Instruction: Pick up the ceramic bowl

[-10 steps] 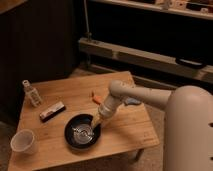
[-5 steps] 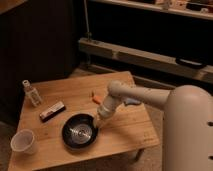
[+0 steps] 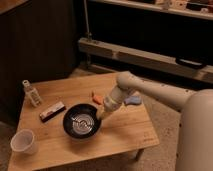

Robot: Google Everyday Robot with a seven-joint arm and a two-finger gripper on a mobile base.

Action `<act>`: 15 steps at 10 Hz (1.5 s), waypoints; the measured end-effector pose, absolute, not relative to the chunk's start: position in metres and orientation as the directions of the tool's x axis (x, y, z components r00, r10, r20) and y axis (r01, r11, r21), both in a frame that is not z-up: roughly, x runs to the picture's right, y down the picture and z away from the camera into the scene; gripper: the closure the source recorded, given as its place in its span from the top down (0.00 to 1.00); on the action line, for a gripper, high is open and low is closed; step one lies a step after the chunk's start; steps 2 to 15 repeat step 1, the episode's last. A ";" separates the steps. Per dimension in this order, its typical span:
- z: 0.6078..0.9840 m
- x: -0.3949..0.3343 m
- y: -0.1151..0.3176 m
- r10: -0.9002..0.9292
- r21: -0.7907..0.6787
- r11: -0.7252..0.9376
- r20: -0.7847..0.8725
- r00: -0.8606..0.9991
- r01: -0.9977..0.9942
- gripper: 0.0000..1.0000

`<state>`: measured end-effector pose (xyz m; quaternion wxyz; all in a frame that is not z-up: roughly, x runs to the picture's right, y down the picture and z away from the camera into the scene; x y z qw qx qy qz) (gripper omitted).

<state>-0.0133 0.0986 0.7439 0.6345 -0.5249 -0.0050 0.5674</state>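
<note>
- The ceramic bowl [image 3: 81, 121] looked glossy black outside, with a shiny silvery-grey inside.
- The worktop [image 3: 120, 132] was pale, matt wood with visible grain.
- The gripper [image 3: 98, 116], at the bowl's right rim, hung from an arm [image 3: 150, 92] of smooth, off-white plastic.
- The cup [image 3: 23, 141] looked smooth and white.

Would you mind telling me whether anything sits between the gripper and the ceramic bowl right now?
Nothing visible does. The gripper is right at the right-hand rim of the ceramic bowl, held up above the wooden table. The white cup, the snack bar, the small bottle and the orange and blue items all lie off to the sides.
</note>
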 end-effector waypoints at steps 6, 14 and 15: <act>0.726 -0.006 0.073 0.751 -0.680 -0.182 -0.562 0.347 -0.710 0.14; 0.726 -0.006 0.073 0.751 -0.680 -0.182 -0.562 0.347 -0.710 0.14; 0.726 -0.006 0.073 0.751 -0.680 -0.182 -0.562 0.347 -0.710 0.14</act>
